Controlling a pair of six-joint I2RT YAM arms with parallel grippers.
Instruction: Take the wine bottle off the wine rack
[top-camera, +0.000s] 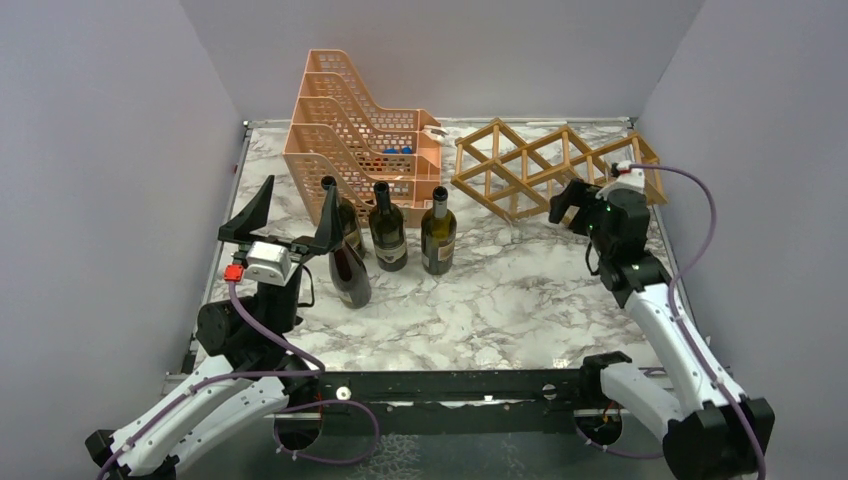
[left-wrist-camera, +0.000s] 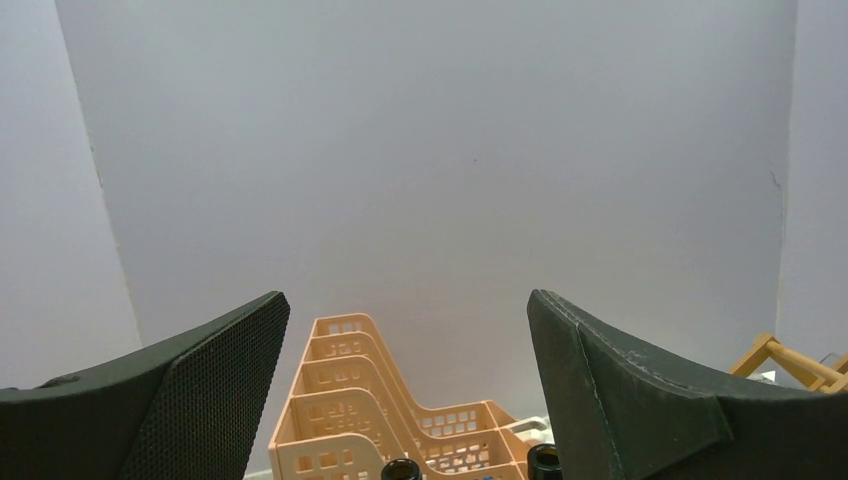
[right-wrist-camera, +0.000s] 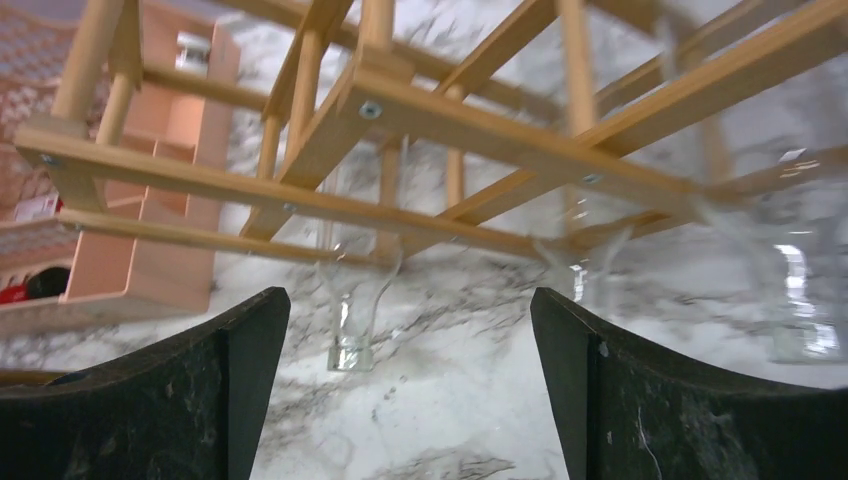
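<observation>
The light wooden wine rack (top-camera: 520, 165) lies at the back right of the marble table. In the right wrist view its slats (right-wrist-camera: 450, 115) fill the top. A clear glass bottle (right-wrist-camera: 352, 330) lies in it, neck pointing at me. Another clear bottle (right-wrist-camera: 800, 290) shows at the right edge. My right gripper (top-camera: 570, 205) is open and empty just in front of the rack, clear of the bottle neck (right-wrist-camera: 410, 295). My left gripper (top-camera: 300, 185) is open and empty, raised at the left and pointing at the back wall (left-wrist-camera: 408, 300).
An orange perforated tiered tray (top-camera: 350, 130) stands at the back centre, also seen in the left wrist view (left-wrist-camera: 340, 400). Four dark bottles stand upright in front of it (top-camera: 348, 270) (top-camera: 388, 235) (top-camera: 438, 235), the leftmost close beside my left gripper. Grey walls enclose the table.
</observation>
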